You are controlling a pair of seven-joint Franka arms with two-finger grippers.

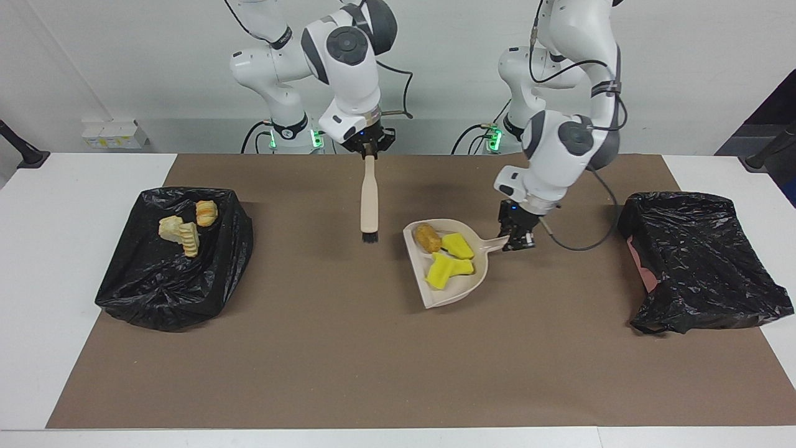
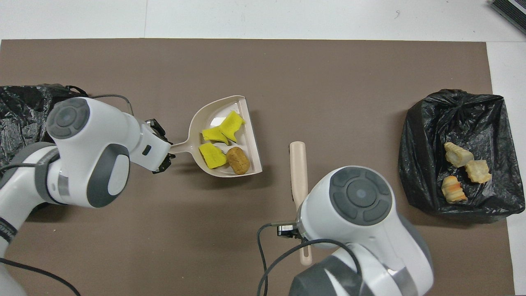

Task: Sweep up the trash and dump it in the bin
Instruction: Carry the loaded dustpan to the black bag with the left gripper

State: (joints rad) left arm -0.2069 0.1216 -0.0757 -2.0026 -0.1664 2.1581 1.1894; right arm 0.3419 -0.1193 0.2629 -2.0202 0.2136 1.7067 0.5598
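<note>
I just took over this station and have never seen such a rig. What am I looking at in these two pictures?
Two robot arms work at a table. One picture faces them from across it; the other looks down from above them. The left gripper holds the handle of a beige dustpan carrying yellow sponge pieces and an orange-brown nugget. The right gripper holds a brush roughly level, bristles down. A black-lined bin at the right arm's end holds bread-like chunks. Another bin sits at the left arm's end.
</note>
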